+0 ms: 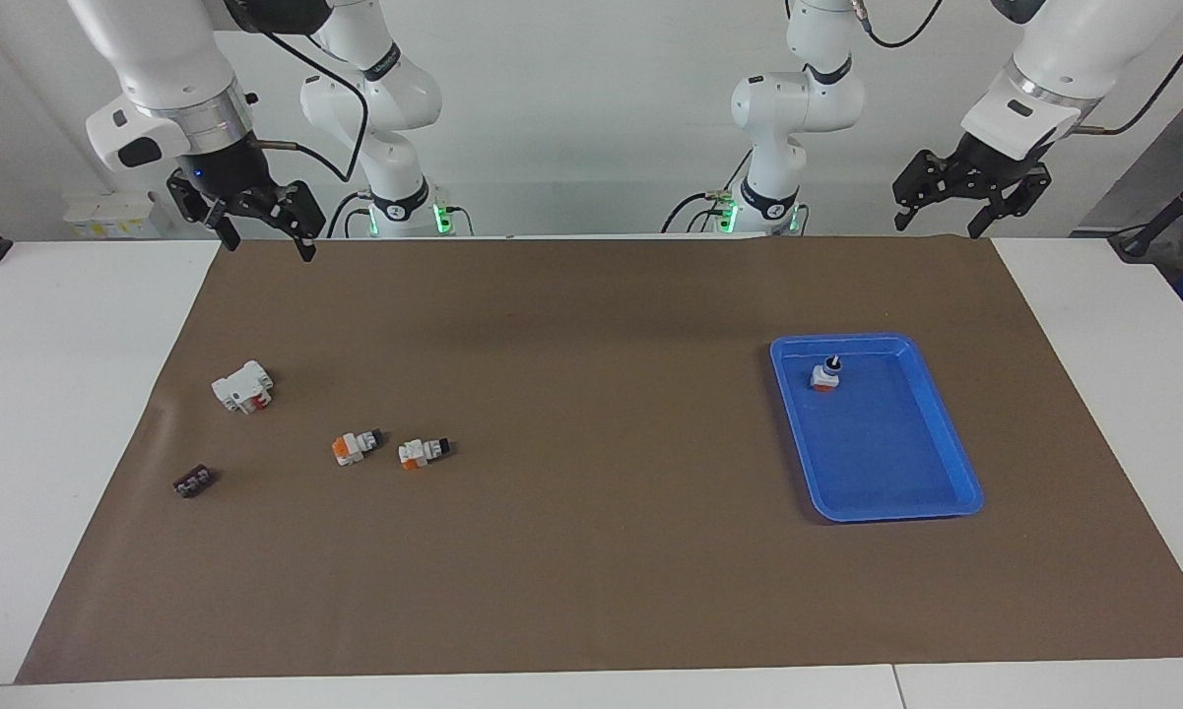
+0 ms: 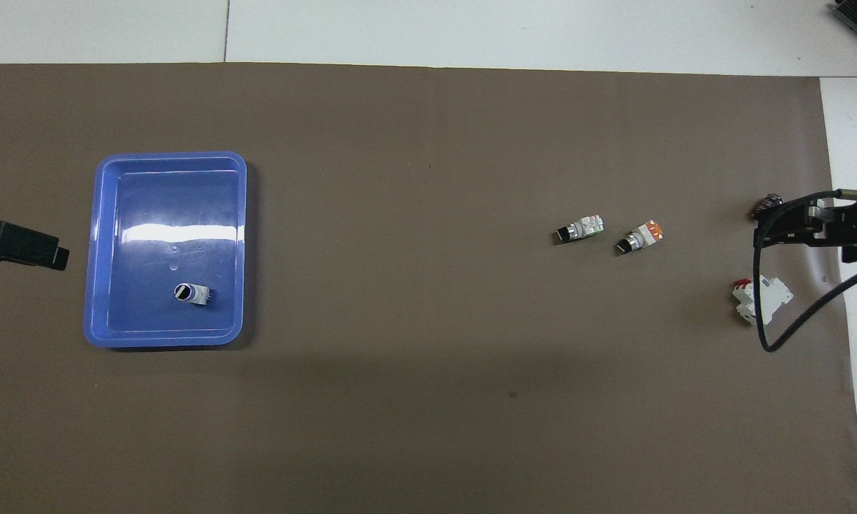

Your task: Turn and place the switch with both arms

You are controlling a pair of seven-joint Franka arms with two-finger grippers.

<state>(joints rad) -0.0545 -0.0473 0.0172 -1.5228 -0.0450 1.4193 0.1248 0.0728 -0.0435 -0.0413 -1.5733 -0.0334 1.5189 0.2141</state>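
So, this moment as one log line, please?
left gripper open, raised; right gripper open, raised; green-ended switch on mat, untouched; second switch in blue tray

mat middle [image 2: 428, 285]: open | tray [image 2: 235, 235], switches [image 2: 581, 228]: obstacles

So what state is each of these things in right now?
green-ended switch: lying on its side, untouched
orange-ended switch: lying on its side beside it
third switch: upright in blue tray, knob up
white block: lying on the mat
left gripper: open, empty, raised
right gripper: open, empty, raised
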